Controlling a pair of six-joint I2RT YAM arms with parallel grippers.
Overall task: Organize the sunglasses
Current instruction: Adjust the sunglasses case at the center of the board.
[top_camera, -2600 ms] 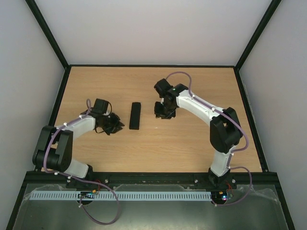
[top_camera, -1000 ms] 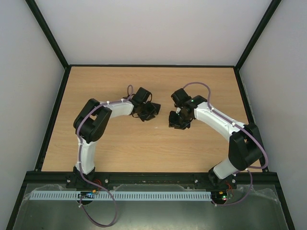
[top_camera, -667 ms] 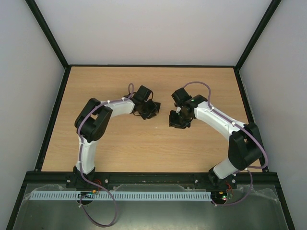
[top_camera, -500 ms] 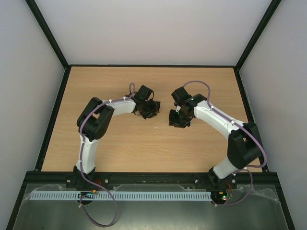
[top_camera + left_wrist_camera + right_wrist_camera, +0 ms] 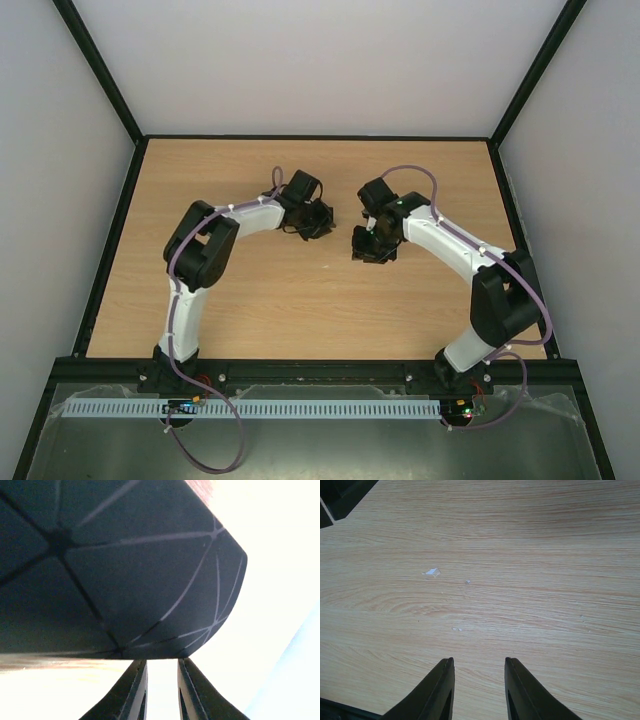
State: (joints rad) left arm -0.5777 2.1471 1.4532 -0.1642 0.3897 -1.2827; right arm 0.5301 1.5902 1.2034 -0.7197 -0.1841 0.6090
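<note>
So both arms are reaching in over the table, elbows out. The left gripper sits around the middle of the table, a touch toward the far edge. The right gripper is close beside it, just right of the table's centre and a bit nearer the front edge. The two are near each other but not touching.

The left wrist view is about half black case: a rounded corner with thin pale lines crossing it, right up in the camera's face. The left fingers stand narrow, with only a slim bright gap between them, and their tips run up to the case's lower edge. Honestly can't tell if they're actually pinching it.

The right fingers are a moderate way apart, with nothing between them but bare wood. They hang over the table, and there's a little white fleck on the surface ahead of them.

As for the sunglasses, no idea where they are. None of the three views shows them.
</note>
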